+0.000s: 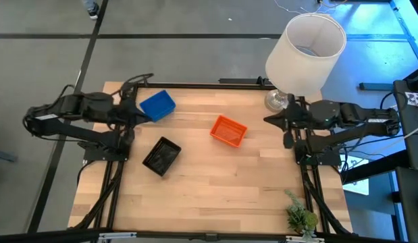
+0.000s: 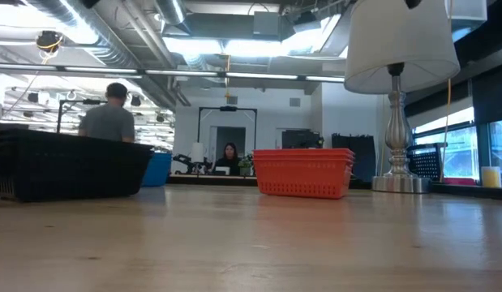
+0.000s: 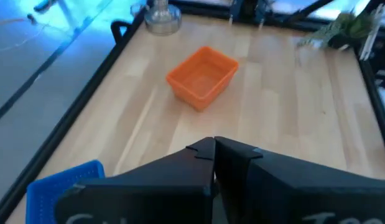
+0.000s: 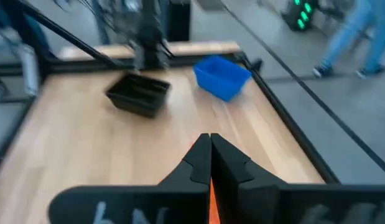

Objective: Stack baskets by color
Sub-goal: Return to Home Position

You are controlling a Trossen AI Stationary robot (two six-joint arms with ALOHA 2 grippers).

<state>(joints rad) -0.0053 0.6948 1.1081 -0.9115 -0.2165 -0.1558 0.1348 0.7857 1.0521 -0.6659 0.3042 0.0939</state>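
Black baskets (image 2: 68,166) sit closest to the low camera, their nested rims showing. From above they lie ahead of my left gripper (image 1: 136,112), off to the side away from the blue basket (image 1: 157,105) and clear of the fingers. That gripper hangs over the left edge of the table (image 1: 215,189), fingers pressed together on nothing (its wrist camera shows the tips meeting). Just beside its tip is the blue basket; whether the two touch, or how many are nested there, I cannot tell. Between my two grippers, mid-table, stand the orange baskets (image 1: 228,130), nearer my right gripper (image 1: 271,120), with layered rims in the low view. My right gripper hangs at the right edge, likewise closed and holding nothing, and the lamp (image 1: 305,54) is just beside it. Beyond the table I see people (image 2: 109,113) in the room.
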